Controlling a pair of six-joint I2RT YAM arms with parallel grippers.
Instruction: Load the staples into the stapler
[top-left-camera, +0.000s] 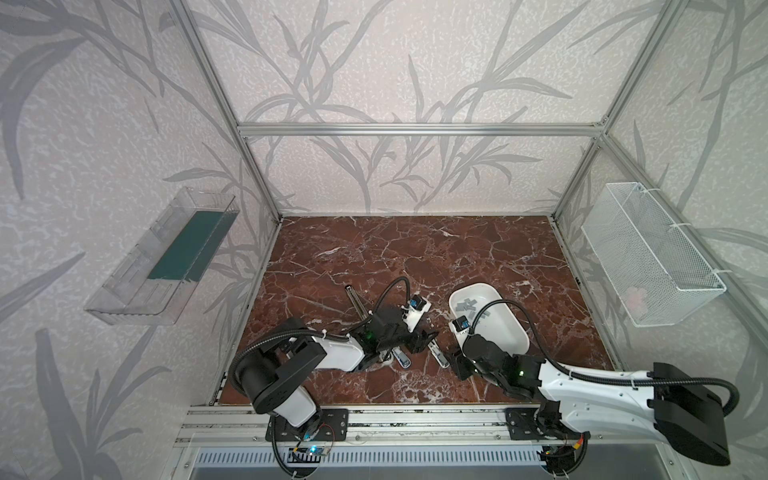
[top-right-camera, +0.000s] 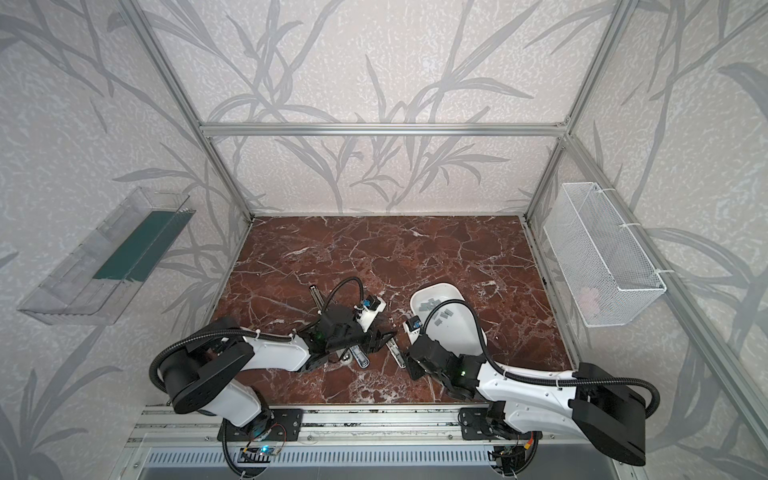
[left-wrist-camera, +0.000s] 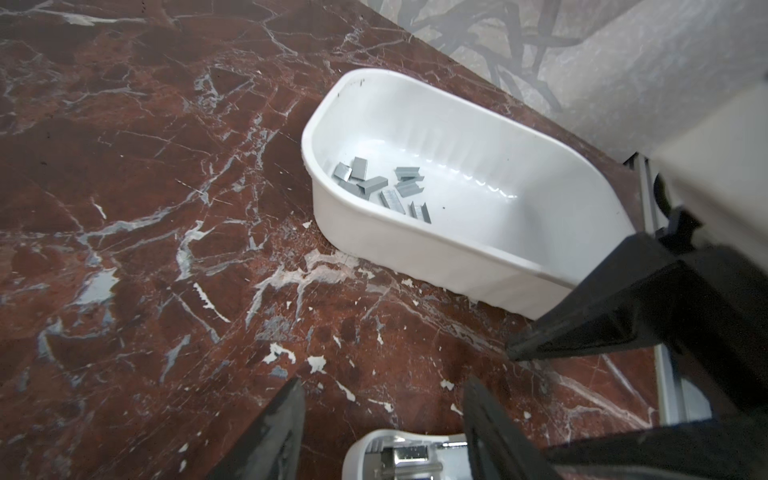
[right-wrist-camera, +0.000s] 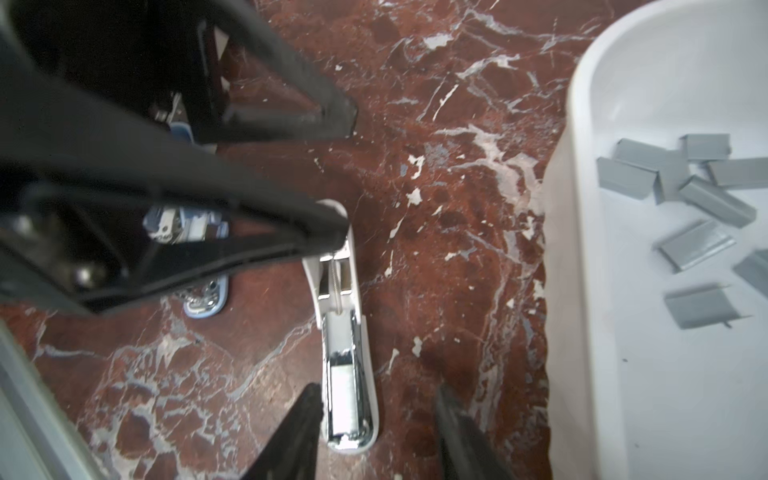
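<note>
Fingers (left-wrist-camera: 274, 432) of the left gripper (left-wrist-camera: 382, 386) stand spread, with the rounded end of the white plastic and chrome stapler (left-wrist-camera: 399, 453) lying between them and not visibly clamped. The right gripper (right-wrist-camera: 376, 390) is likewise parted and straddles the stapler's white, chrome-lined upper arm (right-wrist-camera: 349, 374), with bare table showing beside one finger, so neither holds anything. In a top view the stapler (top-left-camera: 438, 353) lies swung open on the red-brown marble-patterned table (top-left-camera: 415, 257), between the two grippers. A slim metal rail (top-left-camera: 352, 297) reaches away behind the left arm and is probably the channel to be filled, though that cannot be told for sure. Just beside the right gripper sits the white oval plastic tub (top-left-camera: 498, 332), and the staples (top-left-camera: 465, 305), short flat grey metal strips, lie scattered loose at one end of its floor (left-wrist-camera: 382, 187), some overlapping and some tipped with their legs up. Each strip should be very light and stiff, but probably brittle along its length, since such strips snap into pieces when bent or pinched hard. The smooth metal on the glossy tub floor is likely to skid away from a closing finger. The best hold looks like a gentle pinch across the two long sides near mid-length, on a strip lying clear of its neighbours (right-wrist-camera: 694, 249). The hinged stapler will likely swing unless its base is steadied.
</note>
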